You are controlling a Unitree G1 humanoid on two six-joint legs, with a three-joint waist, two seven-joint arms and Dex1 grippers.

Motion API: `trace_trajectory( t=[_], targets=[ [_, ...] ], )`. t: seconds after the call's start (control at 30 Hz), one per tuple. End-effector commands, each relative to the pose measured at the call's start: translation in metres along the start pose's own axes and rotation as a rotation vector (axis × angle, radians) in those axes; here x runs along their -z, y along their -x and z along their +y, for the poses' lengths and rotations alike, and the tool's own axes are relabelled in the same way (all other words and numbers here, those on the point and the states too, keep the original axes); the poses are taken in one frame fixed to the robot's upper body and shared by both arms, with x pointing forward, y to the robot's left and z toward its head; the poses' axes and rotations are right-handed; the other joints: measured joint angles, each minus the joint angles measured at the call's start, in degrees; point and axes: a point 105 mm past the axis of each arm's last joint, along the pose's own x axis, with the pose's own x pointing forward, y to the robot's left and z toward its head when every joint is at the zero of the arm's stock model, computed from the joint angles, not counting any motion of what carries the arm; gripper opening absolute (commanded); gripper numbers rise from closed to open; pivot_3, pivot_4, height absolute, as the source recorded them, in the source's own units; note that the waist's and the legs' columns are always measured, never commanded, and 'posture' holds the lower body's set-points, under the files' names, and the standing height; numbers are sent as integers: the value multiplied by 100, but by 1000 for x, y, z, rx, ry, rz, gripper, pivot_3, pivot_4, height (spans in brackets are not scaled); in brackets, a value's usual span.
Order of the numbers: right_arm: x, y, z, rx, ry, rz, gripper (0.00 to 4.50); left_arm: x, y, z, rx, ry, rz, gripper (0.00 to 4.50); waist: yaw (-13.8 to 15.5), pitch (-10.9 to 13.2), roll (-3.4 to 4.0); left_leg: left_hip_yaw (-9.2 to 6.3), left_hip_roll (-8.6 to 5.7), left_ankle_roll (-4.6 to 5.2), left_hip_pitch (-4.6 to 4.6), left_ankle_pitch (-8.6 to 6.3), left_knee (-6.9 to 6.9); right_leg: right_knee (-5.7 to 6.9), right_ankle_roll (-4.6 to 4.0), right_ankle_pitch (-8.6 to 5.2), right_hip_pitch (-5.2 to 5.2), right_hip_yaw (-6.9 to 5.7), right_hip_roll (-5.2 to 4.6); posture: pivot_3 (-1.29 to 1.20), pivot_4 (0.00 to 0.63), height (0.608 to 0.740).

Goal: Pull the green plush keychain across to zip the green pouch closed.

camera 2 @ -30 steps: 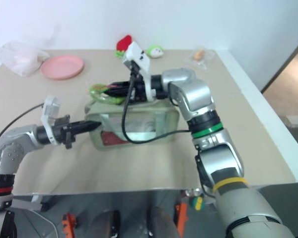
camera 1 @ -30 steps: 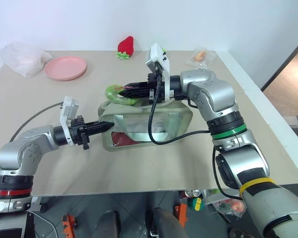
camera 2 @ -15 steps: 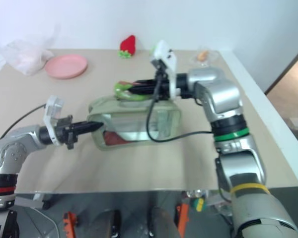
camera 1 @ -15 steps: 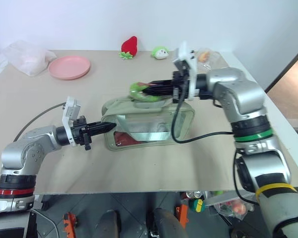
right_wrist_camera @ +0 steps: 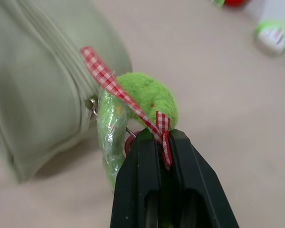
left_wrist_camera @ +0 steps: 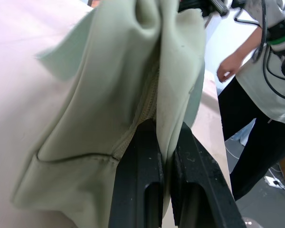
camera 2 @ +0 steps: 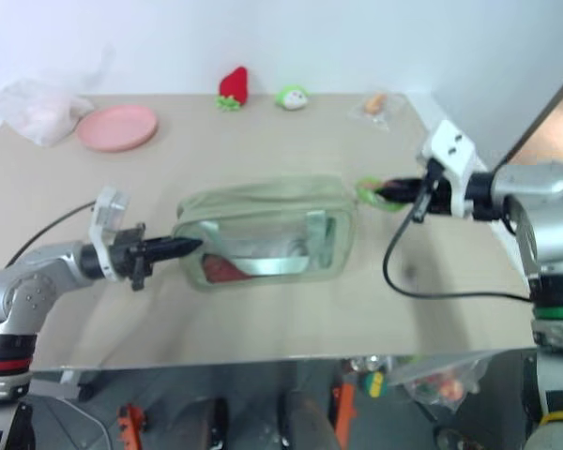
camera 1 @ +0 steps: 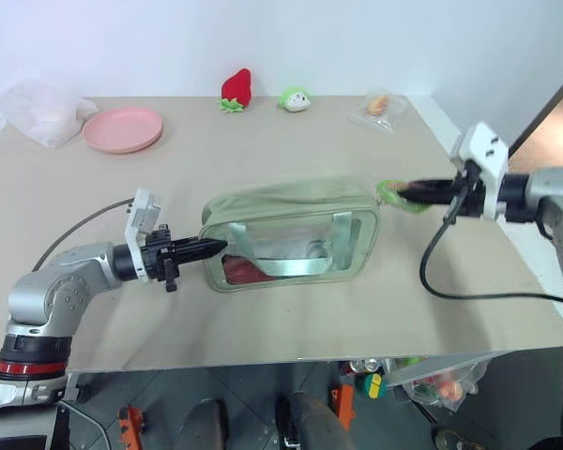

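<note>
The green plush keychain (right_wrist_camera: pixel 133 102), clamped in the right gripper (right_wrist_camera: pixel 160 142), has travelled from the green pouch (camera 1: pixel 291 234)'s left end to its right end.

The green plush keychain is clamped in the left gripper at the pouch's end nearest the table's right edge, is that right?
Wrong gripper: the right gripper is shut on the green plush keychain, as the right wrist view shows. It is at that end of the green pouch.

Probably a robot lab: bare table (camera 1: pixel 263 309), cables, person (left_wrist_camera: pixel 256 95) standing by.
</note>
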Motion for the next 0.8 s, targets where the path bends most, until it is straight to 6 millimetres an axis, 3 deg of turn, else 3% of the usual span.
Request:
trace_trajectory(
  t=[0.03, 0.13, 0.27, 0.6, 0.7, 0.8],
  targets=[
    [4, -20, 28, -76, -88, -79, 14, -12, 17, 5, -60, -14, -22, 57, -38, -2, -4, 2, 4, 0, 12, 0, 0, 0, 0, 0, 8, 2, 4, 0, 150, 740],
    [17, -43, 43, -94, -151, -94, 14, -15, 16, 6, -66, -1, -25, 57, -73, -2, -4, 6, 14, -1, 46, 0, -3, 1, -5, 4, 31, 8, 14, 0, 150, 740],
    [14, -48, 46, -100, -197, -134, 14, -19, 17, 8, -76, 12, -29, 57, -65, 4, 6, 10, 10, -10, 47, 12, -3, 6, -8, 18, 28, 15, 14, 0, 150, 740],
    [-3, -25, 23, -26, -240, -239, 3408, -22, 19, 12, -111, 15, -38, 57, -65, 3, 5, 17, 7, -9, 43, 11, -9, 1, -7, 16, 24, 25, 14, 0, 150, 740],
    [-19, -2, 8, 30, -285, -335, 4428, -35, 23, 21, -156, 38, -95, 1079, -59, 4, 5, 16, 6, -9, 42, 11, -9, 2, -7, 17, 24, 24, 13, 0, 150, 740],
    [-26, 12, 8, 26, -309, -377, 4478, -44, 27, 25, -189, 32, -125, 2099, -55, 4, 4, 17, 4, -9, 42, 11, -7, 2, -6, 18, 24, 24, 13, 0, 150, 740]
  ],
)
